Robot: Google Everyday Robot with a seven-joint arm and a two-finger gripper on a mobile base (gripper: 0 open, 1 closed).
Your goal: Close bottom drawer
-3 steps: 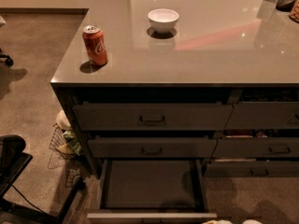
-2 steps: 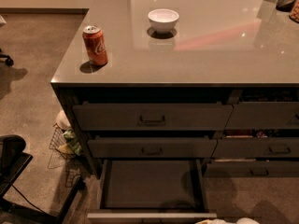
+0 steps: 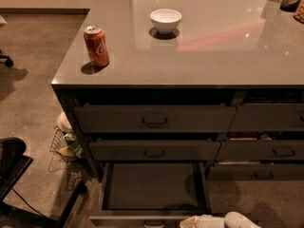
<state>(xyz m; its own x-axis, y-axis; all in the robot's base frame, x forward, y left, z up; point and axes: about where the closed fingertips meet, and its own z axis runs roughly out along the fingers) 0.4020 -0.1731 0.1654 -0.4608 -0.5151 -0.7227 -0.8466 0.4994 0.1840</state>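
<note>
gripper (image 3: 219, 221) at open bottom drawer (image 3: 152, 186), wire basket (image 3: 61, 148) left

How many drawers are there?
6: at left, top drawer, middle drawer, bottom drawer (open); right stack has three. Others may be hidden. The gripper is at the bottom edge.

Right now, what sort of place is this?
Probably an office kitchenette: a counter over drawers, a soda can and bowl on top. End effector sits low by the open bottom drawer.
</note>
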